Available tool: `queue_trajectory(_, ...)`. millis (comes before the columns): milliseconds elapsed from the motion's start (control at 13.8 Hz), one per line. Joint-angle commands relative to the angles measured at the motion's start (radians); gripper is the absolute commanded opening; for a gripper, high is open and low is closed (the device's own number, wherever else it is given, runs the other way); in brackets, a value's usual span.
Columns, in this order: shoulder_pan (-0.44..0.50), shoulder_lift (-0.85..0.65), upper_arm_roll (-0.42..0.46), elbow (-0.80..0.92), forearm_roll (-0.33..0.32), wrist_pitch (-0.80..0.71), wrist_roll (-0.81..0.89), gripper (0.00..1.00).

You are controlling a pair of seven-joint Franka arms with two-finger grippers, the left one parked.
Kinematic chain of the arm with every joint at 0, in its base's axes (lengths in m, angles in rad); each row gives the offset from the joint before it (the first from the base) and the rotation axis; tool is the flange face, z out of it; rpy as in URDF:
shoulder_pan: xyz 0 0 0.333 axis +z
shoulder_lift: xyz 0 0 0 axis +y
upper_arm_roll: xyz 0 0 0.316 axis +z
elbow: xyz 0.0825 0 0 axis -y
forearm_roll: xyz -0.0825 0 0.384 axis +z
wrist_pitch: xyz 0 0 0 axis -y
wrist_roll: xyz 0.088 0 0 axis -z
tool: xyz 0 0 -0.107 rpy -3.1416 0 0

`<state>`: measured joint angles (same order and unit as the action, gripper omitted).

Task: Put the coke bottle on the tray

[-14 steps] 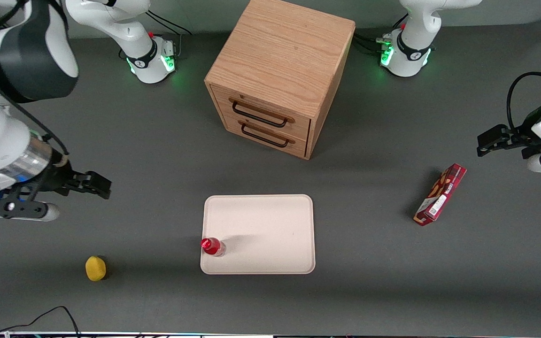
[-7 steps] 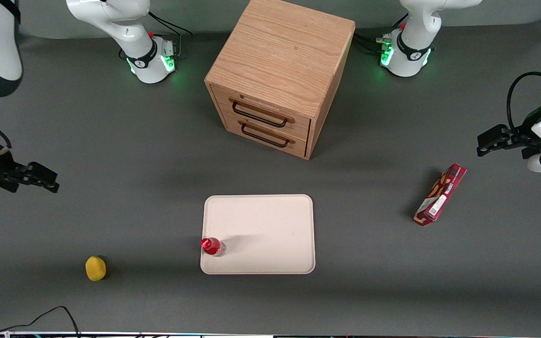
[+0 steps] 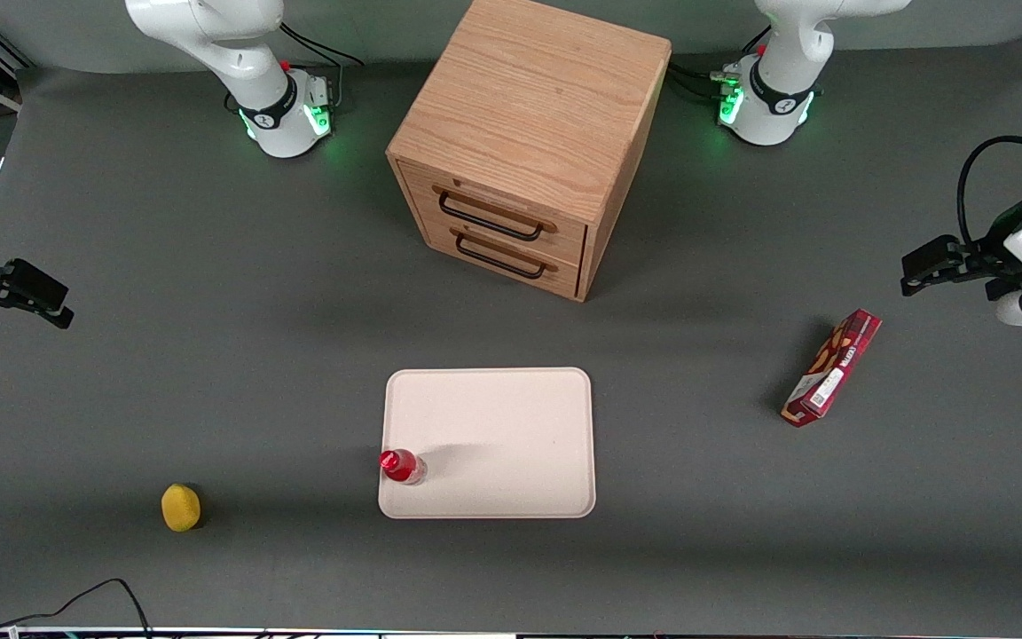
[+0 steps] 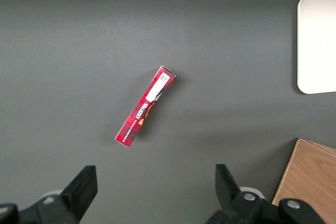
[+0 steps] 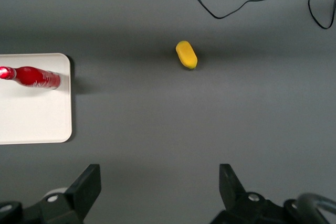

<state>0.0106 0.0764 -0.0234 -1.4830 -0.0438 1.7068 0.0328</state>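
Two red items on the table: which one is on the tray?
The coke bottle, standing upright in a tray corner. The red snack box lies on bare table toward the parked arm's end. The claw is open, well away.

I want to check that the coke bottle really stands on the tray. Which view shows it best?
The right wrist view: the coke bottle shows full length on the tray, near its edge. The front view shows mostly its cap. The left wrist view misses it. The gripper is open above the bare table.
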Motion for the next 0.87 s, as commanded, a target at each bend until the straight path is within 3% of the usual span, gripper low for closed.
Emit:
queue_trajectory(0, 0.002, -0.058, 0.007, -0.045, -0.001, -0.016, -0.008, 1.00)
queue_trajectory(796, 0.003, -0.044, 0.005, -0.023, 0.004, -0.047, -0.011, 1.00)
